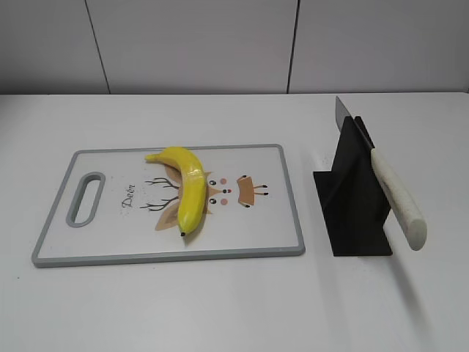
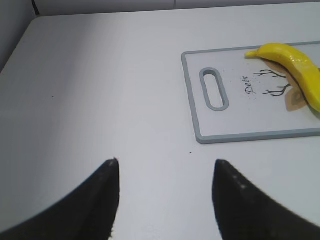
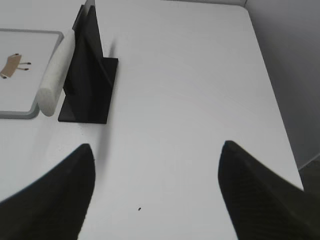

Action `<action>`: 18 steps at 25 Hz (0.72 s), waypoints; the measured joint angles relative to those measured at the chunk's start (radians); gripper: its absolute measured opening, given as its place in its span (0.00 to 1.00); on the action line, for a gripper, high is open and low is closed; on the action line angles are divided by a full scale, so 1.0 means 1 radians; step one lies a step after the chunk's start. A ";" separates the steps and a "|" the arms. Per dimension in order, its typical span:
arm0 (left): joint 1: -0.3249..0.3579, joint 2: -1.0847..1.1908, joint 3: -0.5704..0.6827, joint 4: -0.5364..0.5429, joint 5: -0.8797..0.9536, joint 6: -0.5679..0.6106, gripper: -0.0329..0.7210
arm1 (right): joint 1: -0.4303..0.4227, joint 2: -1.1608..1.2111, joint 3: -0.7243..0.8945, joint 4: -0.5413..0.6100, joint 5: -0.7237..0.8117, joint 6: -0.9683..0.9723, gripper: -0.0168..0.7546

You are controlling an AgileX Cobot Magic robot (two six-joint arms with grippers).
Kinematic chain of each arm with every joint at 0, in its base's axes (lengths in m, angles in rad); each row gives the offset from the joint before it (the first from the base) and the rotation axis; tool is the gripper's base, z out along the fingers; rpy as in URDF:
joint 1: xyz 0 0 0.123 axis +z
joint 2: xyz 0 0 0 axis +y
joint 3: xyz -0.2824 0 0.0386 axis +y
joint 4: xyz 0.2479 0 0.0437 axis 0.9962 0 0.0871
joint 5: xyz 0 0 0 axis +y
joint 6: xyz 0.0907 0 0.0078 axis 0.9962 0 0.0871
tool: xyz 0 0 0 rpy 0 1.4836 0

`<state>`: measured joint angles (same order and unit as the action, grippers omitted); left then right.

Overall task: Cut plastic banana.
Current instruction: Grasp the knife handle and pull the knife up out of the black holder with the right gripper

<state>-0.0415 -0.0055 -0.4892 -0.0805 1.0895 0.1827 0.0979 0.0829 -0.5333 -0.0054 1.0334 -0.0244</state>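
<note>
From the exterior view, the glossy yellow curved plastic banana lies loose across the middle of the white grey-rimmed cutting board, which sits toward the worktop's left side; a white-handled knife leans in a black angled stand nearer the right edge. Neither arm shows here, so nothing pins the banana, and I judge that a blade pressed on its rounded, shiny skin could make it roll or skid off the board. In the left wrist view, the left tool hangs wide open and empty near the worktop's left edge, well apart from the board; a late or off-centre hold could nudge the banana. In the right wrist view, the right tool is likewise spread and empty, near the right edge; grabbing the slanted handle carelessly might tip the light stand.
</note>
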 joint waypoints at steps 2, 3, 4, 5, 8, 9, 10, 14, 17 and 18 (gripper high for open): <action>0.000 0.000 0.000 0.000 0.000 0.000 0.78 | 0.000 0.072 -0.012 0.000 0.000 0.001 0.78; 0.000 0.000 0.000 0.000 0.000 0.000 0.78 | 0.000 0.111 -0.017 0.000 -0.001 0.001 0.78; 0.000 0.000 0.000 0.000 0.000 0.000 0.78 | 0.000 0.151 -0.021 0.000 -0.001 0.001 0.78; 0.000 0.000 0.000 0.000 0.000 0.000 0.78 | 0.000 0.184 -0.024 0.000 -0.002 0.001 0.78; 0.000 0.000 0.000 0.000 0.000 0.000 0.78 | 0.000 0.304 -0.032 0.005 -0.002 0.001 0.78; 0.000 0.000 0.000 0.000 0.000 0.000 0.78 | 0.000 0.336 -0.037 0.005 -0.003 0.001 0.78; 0.000 0.000 0.000 0.000 0.000 0.000 0.78 | 0.000 0.373 -0.042 0.013 -0.003 0.001 0.78; 0.000 0.000 0.000 0.000 0.000 0.000 0.78 | 0.039 0.492 -0.079 0.081 -0.059 0.001 0.78; 0.000 0.000 0.000 0.000 0.000 0.000 0.78 | 0.132 0.583 -0.113 0.094 -0.083 0.019 0.78; 0.000 0.000 0.000 0.000 0.000 0.000 0.78 | 0.169 0.621 -0.126 0.094 -0.082 0.040 0.78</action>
<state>-0.0415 -0.0055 -0.4892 -0.0805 1.0895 0.1827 0.2668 0.7038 -0.6588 0.0886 0.9511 0.0155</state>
